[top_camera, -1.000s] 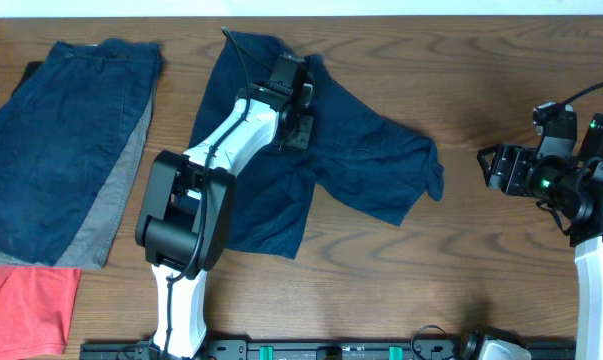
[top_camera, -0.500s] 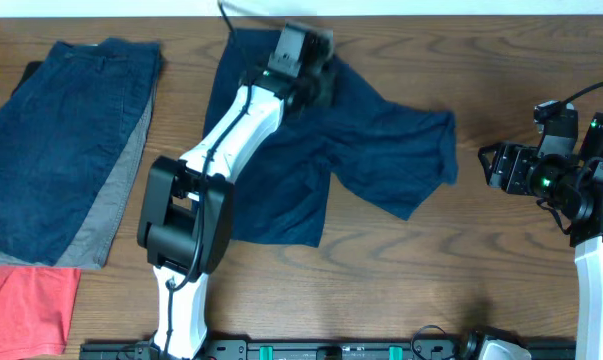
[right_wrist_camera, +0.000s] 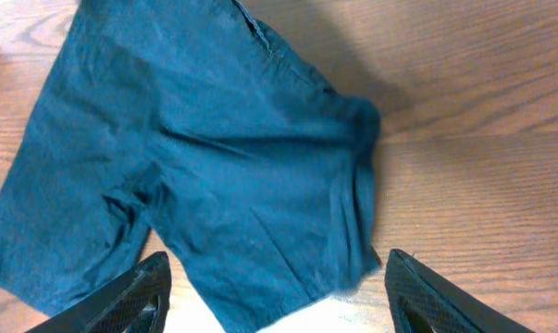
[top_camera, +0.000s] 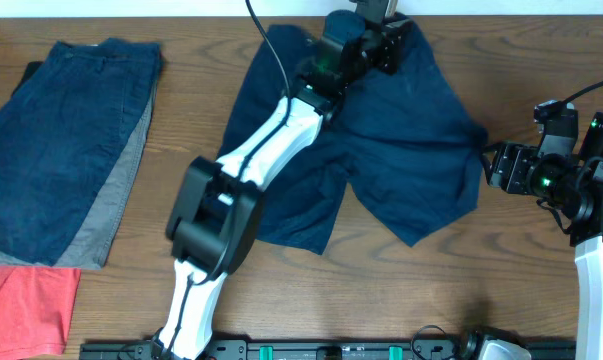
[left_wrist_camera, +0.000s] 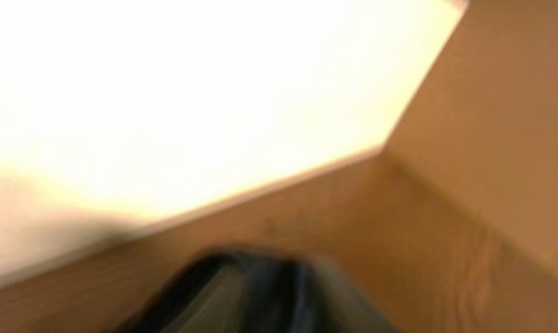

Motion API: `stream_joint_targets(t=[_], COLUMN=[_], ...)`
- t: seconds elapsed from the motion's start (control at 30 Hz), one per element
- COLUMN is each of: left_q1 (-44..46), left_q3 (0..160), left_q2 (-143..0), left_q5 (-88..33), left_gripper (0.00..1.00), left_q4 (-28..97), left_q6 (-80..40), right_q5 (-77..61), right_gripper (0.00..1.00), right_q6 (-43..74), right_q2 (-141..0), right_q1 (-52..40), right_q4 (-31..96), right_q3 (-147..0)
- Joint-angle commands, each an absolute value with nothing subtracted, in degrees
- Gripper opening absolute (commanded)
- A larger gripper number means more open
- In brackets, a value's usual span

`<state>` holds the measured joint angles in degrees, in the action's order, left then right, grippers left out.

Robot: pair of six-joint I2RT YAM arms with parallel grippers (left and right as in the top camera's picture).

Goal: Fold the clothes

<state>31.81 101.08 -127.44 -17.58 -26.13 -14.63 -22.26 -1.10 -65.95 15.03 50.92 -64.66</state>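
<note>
The dark navy-blue shorts (top_camera: 401, 140) lie spread on the wooden table, waistband toward the far edge and the two legs toward the front. My left gripper (top_camera: 389, 45) is at the waistband by the table's far edge and is opening, letting go of the cloth. The left wrist view is badly blurred and shows only a dark shape (left_wrist_camera: 260, 296) at the bottom. My right gripper (top_camera: 488, 165) hovers open and empty just right of the shorts' right leg. In the right wrist view the shorts (right_wrist_camera: 214, 139) lie ahead of the open fingers (right_wrist_camera: 283, 305).
Lighter denim-blue shorts (top_camera: 61, 140) lie at the far left on top of a grey garment (top_camera: 111, 210). A coral-red garment (top_camera: 21, 305) is at the front left corner. The table's far edge (top_camera: 181, 14) runs just behind the left gripper.
My left gripper has moved right and toward the far edge, dragging the navy shorts with it. The shorts now lie more spread out and further right. The right arm has not moved.
</note>
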Motion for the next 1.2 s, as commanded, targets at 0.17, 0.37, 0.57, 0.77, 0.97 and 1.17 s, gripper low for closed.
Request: stream_joint_targets(t=[0.17,0.37,0.57,0.77,0.97,1.17], left_q1=[30.9,26.0,19.1,12.6,9.2,8.5], left_q3=[101.4,101.4,101.4,101.4,100.5,98.4], left_q2=[-135.1,-127.4,-116.0,-110.2,-110.9,-111.2], left_q5=[-13.8,-17.8,-18.0,-18.0,-17.7,-12.8], left_gripper=[0.98,0.98,0.98,0.98,0.98,0.98], left_q4=[-30.7,-11.0,17.8,35.4,43.9,44.6], left_q6=[-21.9,-19.9,-10.0,-6.2,-3.0,-3.0], right_q5=[-22.5,-22.6,-23.4,-23.4,-12.6,5.8], right_gripper=[0.72,0.72,0.71,0.67,0.72,0.80], right_q6=[-1.3,-1.3,-2.4,-1.8,5.4,14.7], right_q2=[-65.9,-65.9,-65.9,-65.9,-66.0,-69.8], right_q1=[14.6,14.6,13.0,8.0,0.8,-2.1], right_q4=[50.3,49.7,49.8,48.5,47.7,47.3], right_q3=[-65.6,-65.6,-65.6,-65.6,-65.6,-65.6])
